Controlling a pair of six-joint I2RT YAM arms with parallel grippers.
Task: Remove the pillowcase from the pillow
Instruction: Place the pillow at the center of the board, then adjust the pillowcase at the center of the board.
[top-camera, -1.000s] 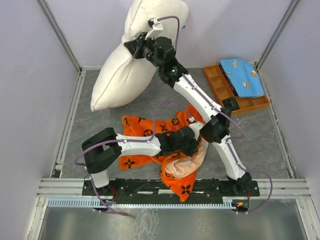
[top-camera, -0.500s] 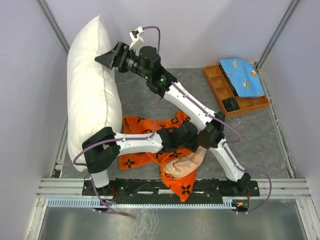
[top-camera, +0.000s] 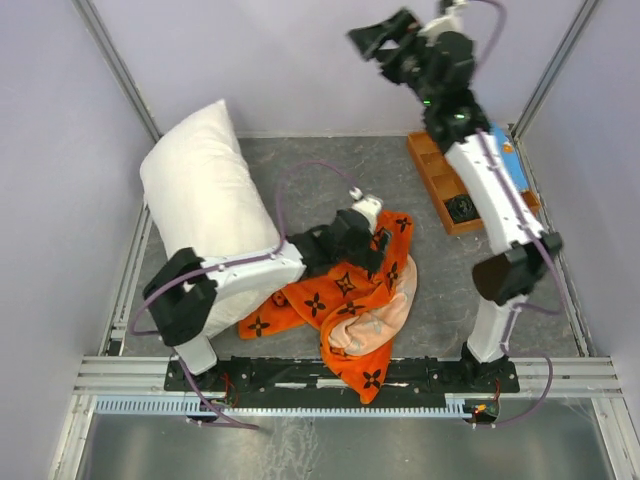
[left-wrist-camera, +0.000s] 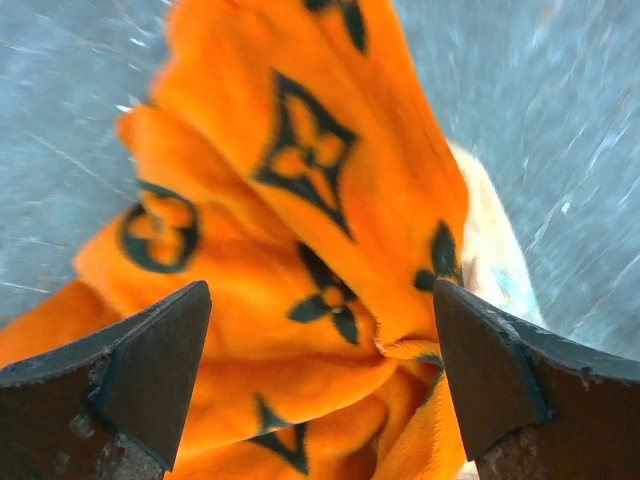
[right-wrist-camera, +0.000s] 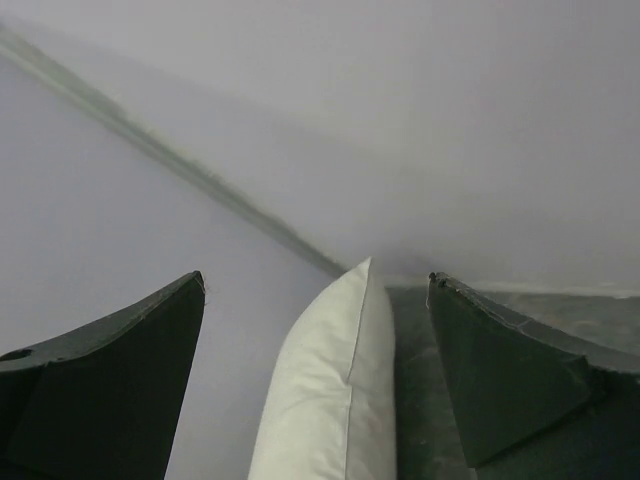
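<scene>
- The pillowcase (top-camera: 345, 300) lies in a loose orange heap at the lower centre of the top view. It rests on the grey table (top-camera: 330, 165), and its near end droops over the table's front edge.
- A pale peach inner face shows on the right side of the heap, so part of the pillowcase is turned inside out.
- The pillow (top-camera: 200, 190) stands bare and white at the left of the frame, tipped against the left wall (top-camera: 60, 150). Its lower part is hidden behind the left arm. No orange fabric is on it, so the cover looks to be fully off.
- The left gripper (left-wrist-camera: 320, 290) hangs over the heap with its jaws spread wide. Orange folds lie below and between the fingers, but nothing is pinched.
- The right gripper (top-camera: 382, 35) is raised high at the upper right of the top view, jaws equally wide and empty. Its wrist view looks sideways at the pillow well away from it.
- A wooden tray (top-camera: 432, 175) with a blue cloth (top-camera: 498, 150) sits at the right, apart from both task things.
- The pillowcase should be light, limp and fleecy. It will sag and bunch rather than hold a shape. A raised fold or a hem edge is the likely place to pinch, since flat fabric may slip from the fingers.
- The pillow looks light, bulky and squashy. A corner or the seamed edge would give the firmest hold, because its middle would simply compress.
</scene>
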